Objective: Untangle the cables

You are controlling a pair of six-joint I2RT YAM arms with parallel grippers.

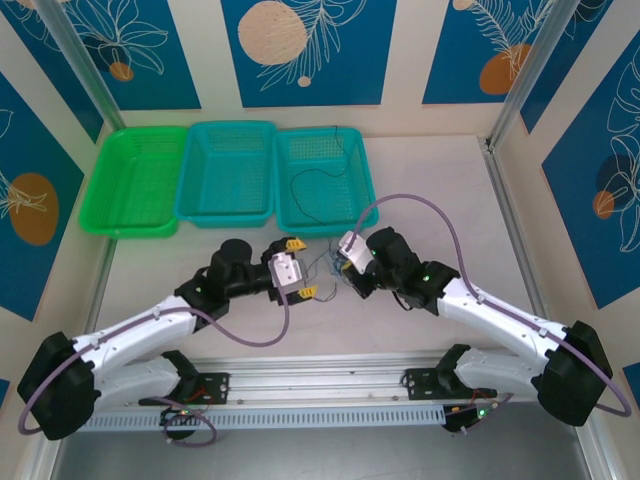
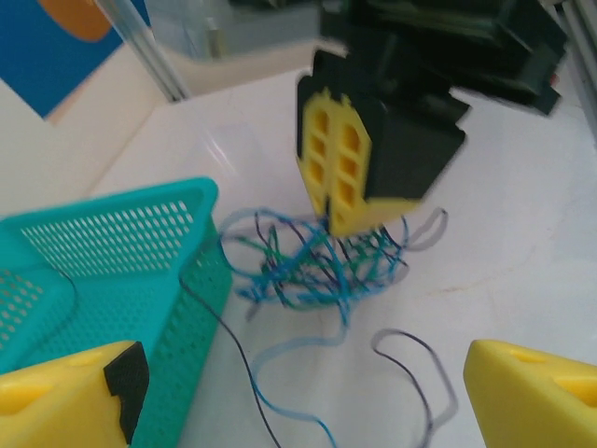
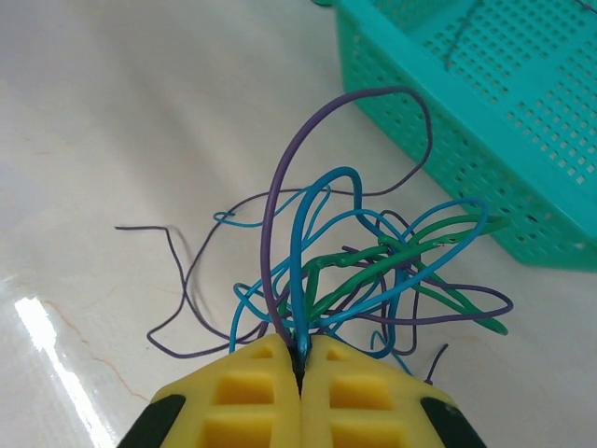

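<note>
The cables (image 3: 373, 271) are a loose tangle of thin blue, green and dark purple wires held up over the pale table, beside the corner of a teal basket (image 3: 494, 112). My right gripper (image 3: 300, 359) is shut on a blue and a purple strand at the tangle's near side. In the left wrist view the tangle (image 2: 317, 266) hangs under the right gripper's yellow fingers (image 2: 340, 163). My left gripper (image 2: 298, 401) stands open just short of it, with only loose cable ends hanging in front of the gap. From above, the left gripper (image 1: 300, 267) and the right gripper (image 1: 337, 268) face each other.
Three baskets stand in a row at the back: green (image 1: 135, 180), teal (image 1: 228, 172) and a second teal one (image 1: 322, 205). A thin dark cable (image 2: 204, 307) runs over that last basket's wall onto the table. Walls close in on both sides.
</note>
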